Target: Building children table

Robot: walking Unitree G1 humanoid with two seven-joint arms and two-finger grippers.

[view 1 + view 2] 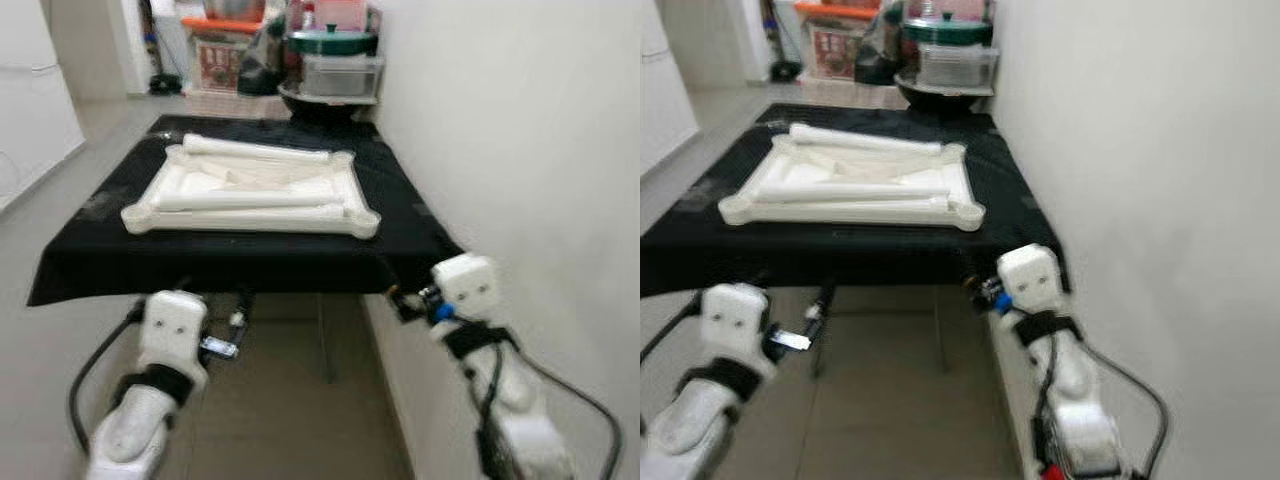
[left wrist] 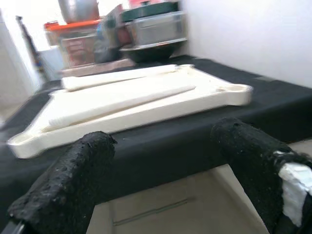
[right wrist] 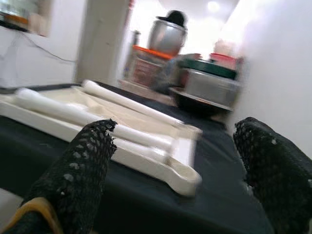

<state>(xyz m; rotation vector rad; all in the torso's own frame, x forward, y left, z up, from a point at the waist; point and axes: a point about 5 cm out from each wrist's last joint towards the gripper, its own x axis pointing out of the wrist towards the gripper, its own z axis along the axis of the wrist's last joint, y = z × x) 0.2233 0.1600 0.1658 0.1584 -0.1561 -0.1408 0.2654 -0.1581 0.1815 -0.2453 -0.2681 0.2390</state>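
A white children's tabletop [image 1: 215, 212] lies upside down on a black-covered table [image 1: 230, 258]. Loose white legs rest on it: one [image 1: 255, 150] along its far rim, another [image 1: 250, 200] near its front rim. My left gripper [image 2: 163, 135] hangs open above and in front of the table's front edge, at the left. My right gripper [image 3: 176, 127] is open too, at the table's front right corner, higher than the cloth. Neither holds anything.
A white wall [image 1: 520, 150] runs close along the table's right side. Behind the table stand stacked pots, a lidded green pan [image 1: 332, 42] and boxes [image 1: 222, 55]. Open tiled floor [image 1: 60, 200] lies to the left.
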